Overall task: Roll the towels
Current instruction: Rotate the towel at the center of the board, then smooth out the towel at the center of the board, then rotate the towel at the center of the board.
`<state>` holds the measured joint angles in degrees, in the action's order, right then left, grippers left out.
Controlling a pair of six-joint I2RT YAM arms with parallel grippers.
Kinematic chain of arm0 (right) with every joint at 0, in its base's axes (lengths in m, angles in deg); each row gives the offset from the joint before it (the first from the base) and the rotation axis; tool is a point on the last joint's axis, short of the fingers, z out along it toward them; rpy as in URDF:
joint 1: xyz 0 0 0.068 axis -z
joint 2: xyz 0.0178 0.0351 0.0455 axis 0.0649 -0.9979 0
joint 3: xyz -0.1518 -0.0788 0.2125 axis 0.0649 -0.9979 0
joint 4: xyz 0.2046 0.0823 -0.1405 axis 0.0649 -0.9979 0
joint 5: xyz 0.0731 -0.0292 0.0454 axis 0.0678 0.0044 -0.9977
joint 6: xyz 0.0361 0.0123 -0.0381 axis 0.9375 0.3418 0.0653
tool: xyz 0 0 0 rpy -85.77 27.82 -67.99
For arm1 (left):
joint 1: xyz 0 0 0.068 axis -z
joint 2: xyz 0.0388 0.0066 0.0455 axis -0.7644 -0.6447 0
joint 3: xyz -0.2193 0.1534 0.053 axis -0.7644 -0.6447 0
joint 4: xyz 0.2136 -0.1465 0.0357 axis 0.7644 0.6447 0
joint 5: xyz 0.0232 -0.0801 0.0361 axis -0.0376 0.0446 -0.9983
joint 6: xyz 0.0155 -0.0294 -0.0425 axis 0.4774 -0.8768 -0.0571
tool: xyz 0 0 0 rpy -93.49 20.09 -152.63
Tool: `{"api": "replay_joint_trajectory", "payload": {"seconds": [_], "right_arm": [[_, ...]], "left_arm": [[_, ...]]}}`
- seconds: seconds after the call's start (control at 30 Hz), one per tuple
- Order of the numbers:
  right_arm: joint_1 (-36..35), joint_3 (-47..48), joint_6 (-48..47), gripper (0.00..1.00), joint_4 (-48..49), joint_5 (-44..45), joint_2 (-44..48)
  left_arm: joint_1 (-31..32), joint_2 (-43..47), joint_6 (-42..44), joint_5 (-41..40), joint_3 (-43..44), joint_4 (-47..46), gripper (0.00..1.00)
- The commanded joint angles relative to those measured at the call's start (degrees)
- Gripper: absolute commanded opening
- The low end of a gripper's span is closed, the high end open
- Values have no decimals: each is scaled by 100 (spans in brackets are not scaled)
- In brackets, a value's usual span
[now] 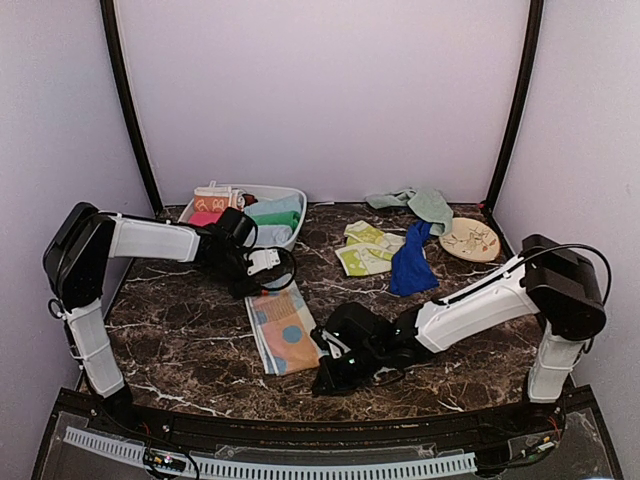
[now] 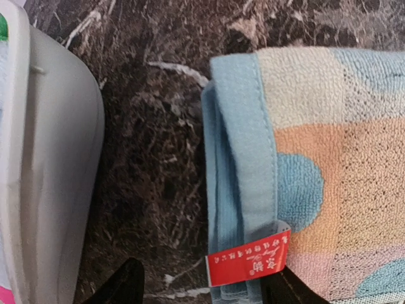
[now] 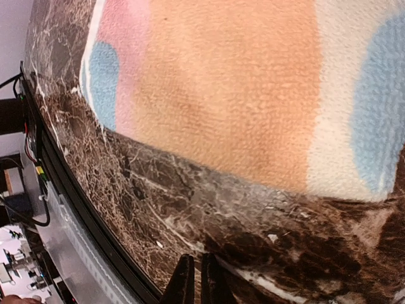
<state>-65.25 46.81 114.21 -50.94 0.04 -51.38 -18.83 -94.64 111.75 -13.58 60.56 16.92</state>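
An orange, cream and pink towel (image 1: 284, 331) with blue spots lies flat on the dark marble table (image 1: 180, 330). My left gripper (image 1: 262, 288) hovers over its far end, open. In the left wrist view, the towel's (image 2: 316, 171) folded blue hem and red tag (image 2: 249, 259) lie between the two fingers of the left gripper (image 2: 205, 290). My right gripper (image 1: 322, 345) sits low beside the towel's near right edge. In the right wrist view, the right gripper (image 3: 197, 282) is shut on nothing, just short of the towel (image 3: 240, 95).
A white tub (image 1: 285, 192) holding folded towels stands at the back left, close to the left gripper, and shows as a grey-white wall (image 2: 57, 177) in its view. A yellow-green towel (image 1: 366, 250), a dark blue one (image 1: 410, 262), a mint one (image 1: 418, 204) and a beige plate (image 1: 470, 240) lie back right.
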Motion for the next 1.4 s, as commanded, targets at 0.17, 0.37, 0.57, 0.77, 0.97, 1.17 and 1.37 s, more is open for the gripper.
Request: {"api": "replay_joint_trajectory", "payload": {"seconds": [0.17,0.37,0.57,0.77,0.97,1.17,1.37], "right_arm": [[636,607,-723,10,195,-949,393],[877,2088,-1044,10,112,-2317,-1196],[946,2579,-1105,9,-67,-2731,-2169],[985,2839,-1112,10,-308,-2792,-2387],[1490,3311,-1002,20,-184,-3064,-1848],[1945,4657,-1617,22,-1343,-2629,-2818],[2015,5870,-1694,15,-1833,-2020,-3929]], "left_arm": [[64,923,-86,617,398,408,76],[-104,1780,-456,601,21,576,90],[-210,2463,-313,795,-429,788,95],[-183,2515,-221,1385,-463,1444,89],[-125,2690,-110,1793,-464,1834,86],[-102,2913,-34,2116,-599,2056,85],[108,2884,41,2712,-839,2369,82]]}}
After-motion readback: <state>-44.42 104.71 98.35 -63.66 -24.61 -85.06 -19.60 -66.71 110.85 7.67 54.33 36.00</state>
